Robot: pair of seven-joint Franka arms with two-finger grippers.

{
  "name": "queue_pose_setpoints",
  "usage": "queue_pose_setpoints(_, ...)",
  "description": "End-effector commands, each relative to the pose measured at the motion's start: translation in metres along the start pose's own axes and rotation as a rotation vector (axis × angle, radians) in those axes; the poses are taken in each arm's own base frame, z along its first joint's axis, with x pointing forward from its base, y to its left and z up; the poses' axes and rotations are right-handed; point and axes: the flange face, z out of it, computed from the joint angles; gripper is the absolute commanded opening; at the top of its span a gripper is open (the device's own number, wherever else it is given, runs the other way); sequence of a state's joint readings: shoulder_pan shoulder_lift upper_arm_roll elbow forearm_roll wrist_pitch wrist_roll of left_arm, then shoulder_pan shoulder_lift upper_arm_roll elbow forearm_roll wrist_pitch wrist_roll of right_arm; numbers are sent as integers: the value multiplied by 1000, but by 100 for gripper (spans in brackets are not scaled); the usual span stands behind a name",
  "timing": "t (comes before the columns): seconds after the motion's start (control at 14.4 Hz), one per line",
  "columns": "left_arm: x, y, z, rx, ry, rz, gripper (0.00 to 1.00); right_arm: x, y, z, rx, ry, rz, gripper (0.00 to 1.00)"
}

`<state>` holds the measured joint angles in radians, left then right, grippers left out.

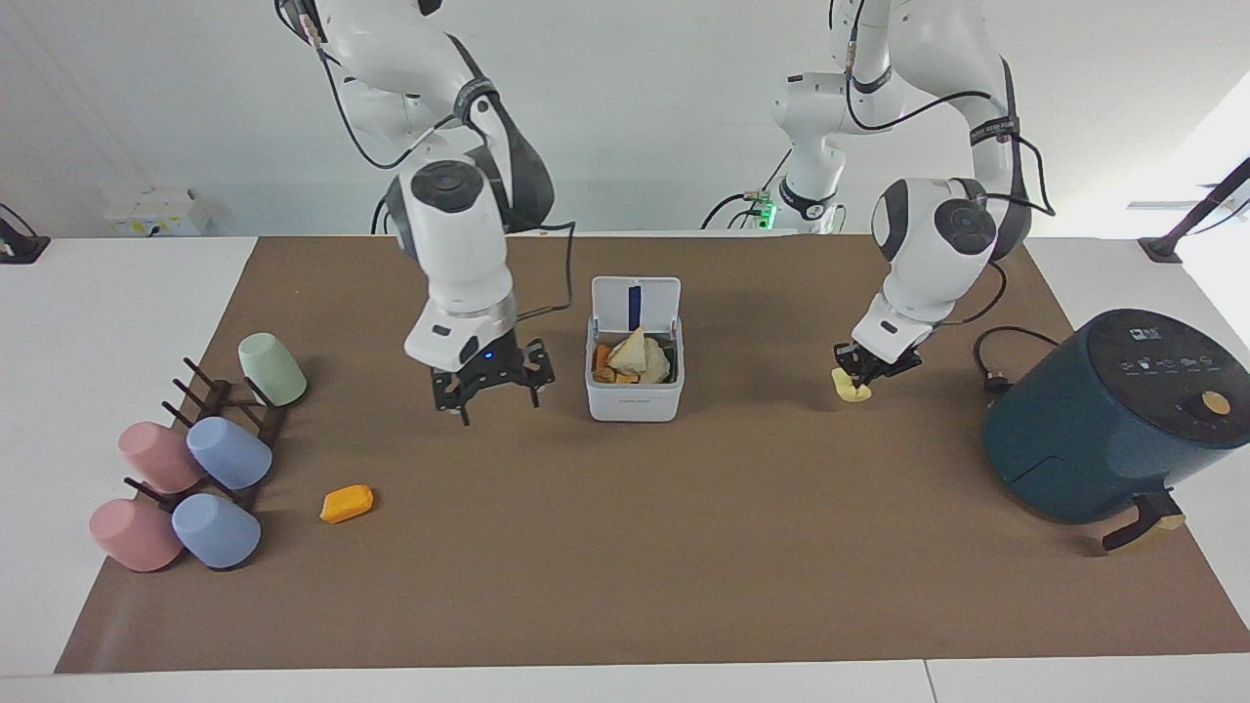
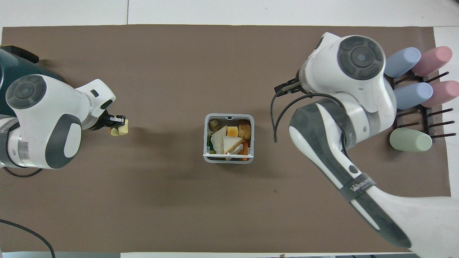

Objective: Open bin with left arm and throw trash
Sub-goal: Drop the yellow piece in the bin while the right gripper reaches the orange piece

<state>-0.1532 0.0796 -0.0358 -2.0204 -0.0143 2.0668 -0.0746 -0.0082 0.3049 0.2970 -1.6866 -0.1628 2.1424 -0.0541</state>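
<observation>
- I use the bin [image 1: 634, 376] as reference; it sits mid-mat with its lid [image 1: 636, 304] standing upright on the edge nearer the robots.
- Bin is open and holds scraps: a pale bread-shaped wedge [image 2: 229, 143] on top, orange bits [image 2: 245, 150] and a small yellow cube [image 2: 232, 131] around it.
- Left gripper [image 1: 857, 376] is toward the left arm's end of the table from the bin, well apart from it, low above the mat.
- Its fingertips are pinched together on a small pale yellow chunk [image 1: 853, 388].
- From the facing camera I think the chunk is lifted clear of the mat.
- In the overhead view the same chunk [image 2: 119, 130] shows at the left gripper's [image 2: 118, 123] tip.
- Right gripper [image 1: 493, 389] hangs over bare mat just beside the bin, toward the right arm's end, with nothing in it.
- Its fingers [image 1: 535, 376] are spread apart and point down.
- From overhead the right arm's wrist leaves that gripper in view.
- An orange chunk [image 1: 347, 503] lies on the mat well apart from the bin, farther from the robots and toward the right arm's end.
- Pastel cups on a dark rack [image 1: 229, 425] sit past that chunk, at the mat's edge.
- Dark teal air fryer [image 1: 1113, 415] stands at the left arm's end, well away from the bin.
</observation>
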Motion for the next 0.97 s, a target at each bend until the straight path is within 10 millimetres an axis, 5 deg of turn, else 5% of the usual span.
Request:
queue_pose_setpoints(0.0,7,37,-50,-89,-22,-55,0,-12,43,15,2,-19,-223,100)
queue_pose_setpoints(0.14,8,76,-58,-157,7,-116,0,-24,80,27,15,-42,-434,100)
queue_pose_setpoints(0.35,-5,155,-60,-210,61,-176,0,-33,107,46,61,-53,-807,100)
queue_pose_setpoints(0.42,-8,173,-62,-235,65,-196,0,-45,138,62,85,-63,-882,100)
queue_pose_setpoints(0.62,-29,251,-49,-315,76,-174,0,-60,176,108,160,-3,-1158,100)
queue_pose_setpoints(0.76,-47,288,-41,-336,82,-161,0,-55,179,110,111,27,-1247,100)
queue_pose_setpoints(0.9,-48,296,-32,-336,86,-153,0,-49,178,111,76,46,-1263,100)
